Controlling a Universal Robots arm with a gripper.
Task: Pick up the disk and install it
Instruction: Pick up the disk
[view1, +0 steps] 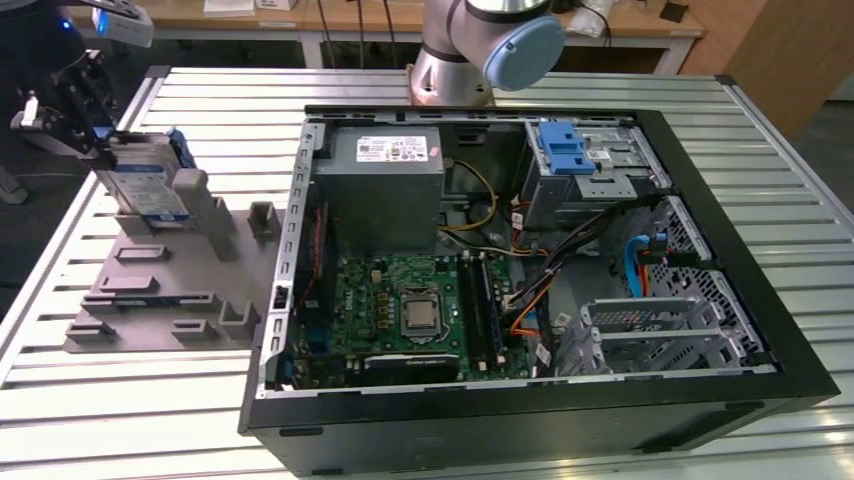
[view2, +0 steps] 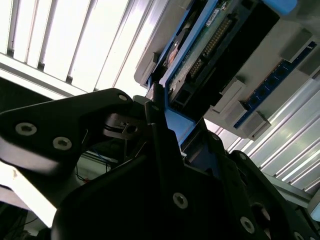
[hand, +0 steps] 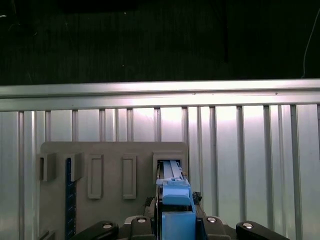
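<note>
Your end effector (view1: 96, 135) pinches the flat silver metal disk (view1: 150, 185) by its blue carrier frame. The disk stands upright in the grey slotted rack (view1: 167, 290) on the worktop (view1: 120, 400), probably so its edge is graspable.

The arm (view1: 461, 60), top middle of the exterior view, is a thick silver-grey tube with a round pale-blue cap (view1: 523, 52) closing its joint. At that view's upper left the pincer (view1: 94, 135) is black and blocky. In the second wrist view the pincer (view2: 159, 107) has matt black, angular links (view2: 75, 120) dotted with small silver screw heads (view2: 180, 200). In the first wrist view, the same black links (hand: 107, 230) carry bright round screw heads (hand: 141, 220).
</note>
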